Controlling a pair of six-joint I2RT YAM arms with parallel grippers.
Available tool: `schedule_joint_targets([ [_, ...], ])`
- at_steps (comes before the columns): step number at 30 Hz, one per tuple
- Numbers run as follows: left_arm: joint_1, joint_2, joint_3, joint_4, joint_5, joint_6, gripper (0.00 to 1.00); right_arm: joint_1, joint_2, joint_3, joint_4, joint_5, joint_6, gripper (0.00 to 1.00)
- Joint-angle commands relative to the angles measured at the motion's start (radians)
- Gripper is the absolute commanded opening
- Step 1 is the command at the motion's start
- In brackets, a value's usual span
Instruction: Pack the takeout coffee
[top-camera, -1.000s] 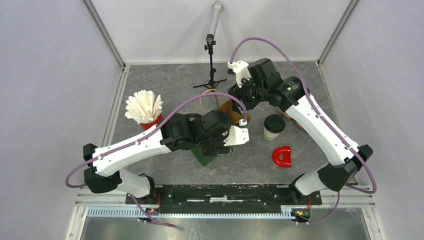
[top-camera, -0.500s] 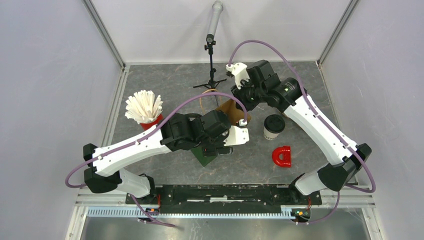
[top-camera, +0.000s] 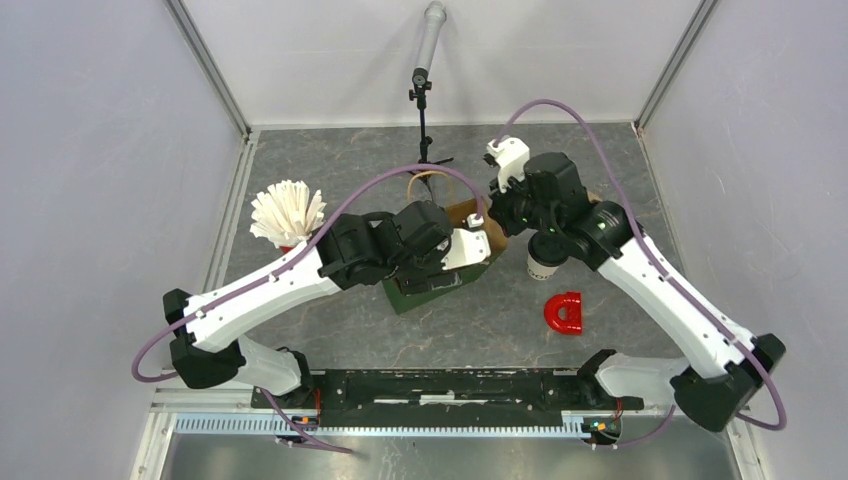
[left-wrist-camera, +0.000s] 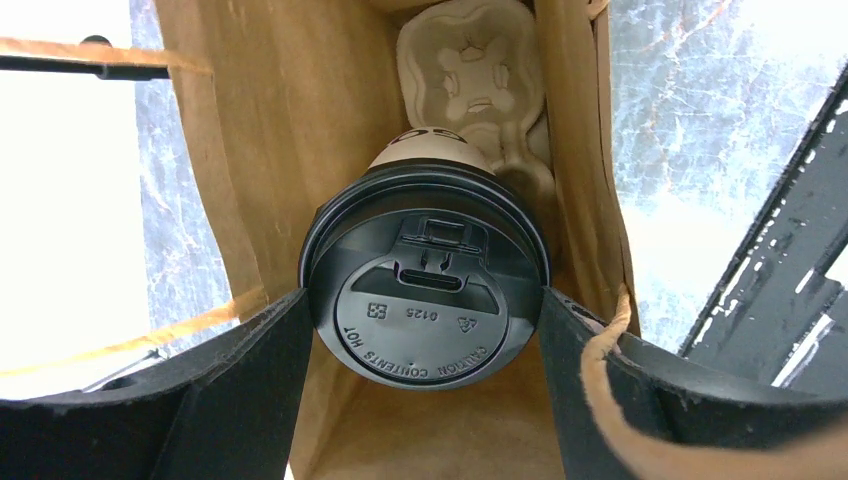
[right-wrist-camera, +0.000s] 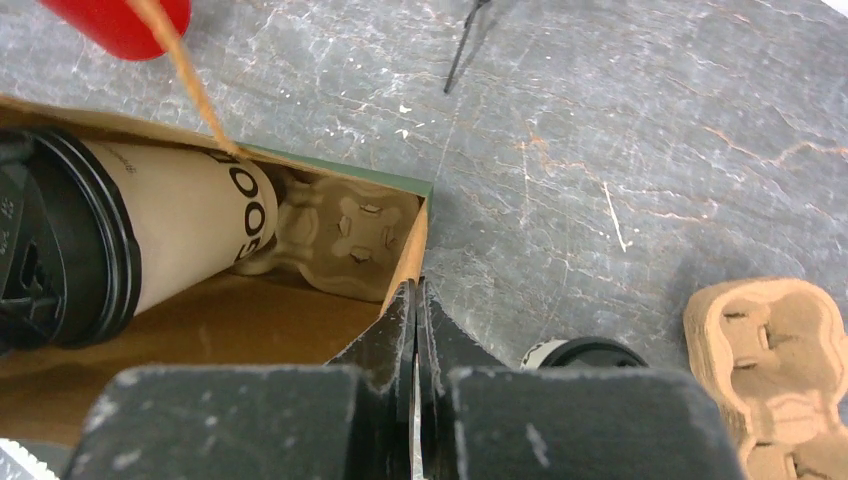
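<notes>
Your left gripper (left-wrist-camera: 422, 305) is down inside the green paper bag (left-wrist-camera: 265, 130). The takeout coffee (left-wrist-camera: 425, 270) sits squarely between its fingers (left-wrist-camera: 250, 370). In the left wrist view the black lid fills the middle of the frame. One finger presses its left edge and the other its right edge, so the jaws are spread wide and clamped on the lid. The cup leans, with its cream body pointing toward the top of the frame. Its base hangs above the cardboard carrier (left-wrist-camera: 470, 70) at the bag's bottom.

Your right gripper (right-wrist-camera: 414, 292) has its fingers pressed together at the lower centre of the right wrist view. They are pinched on the corner of the bag's rim, where the brown paper edge runs down into the tips. From that camera the held cup lies at the left of the frame, well to the left of the right gripper's tips.

From the top camera the bag lies near the centre of the table (top-camera: 330, 160), with both wrists over it. A second cup (top-camera: 541, 268) stands just right of the bag, partly under the right arm. A spare carrier (right-wrist-camera: 765, 350) shows at the lower right of the right wrist view. A red U-shaped piece (top-camera: 564, 313) lies lower right of the bag. The red cup of white sticks (top-camera: 287, 215) stands to the bag's left.
</notes>
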Motion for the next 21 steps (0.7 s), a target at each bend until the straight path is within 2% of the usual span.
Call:
schedule_joint_targets([
  [1,0.031,-0.007,0.045,0.088,-0.016,0.080,0.55,-0.003,-0.079,-0.079,0.145,0.115,0.079,0.00],
  [5,0.058,0.006,0.067,0.107,-0.006,0.120,0.56,-0.003,-0.120,-0.130,0.187,0.169,0.094,0.00],
  [11,0.085,0.006,0.093,0.078,0.042,0.094,0.56,-0.003,-0.228,-0.285,0.283,0.157,0.093,0.00],
  [16,0.081,0.042,0.175,-0.024,0.124,-0.006,0.56,-0.001,-0.305,-0.380,0.342,0.096,0.085,0.00],
  [21,0.047,0.029,0.134,-0.038,0.189,-0.046,0.56,0.000,-0.356,-0.432,0.383,0.022,0.041,0.00],
])
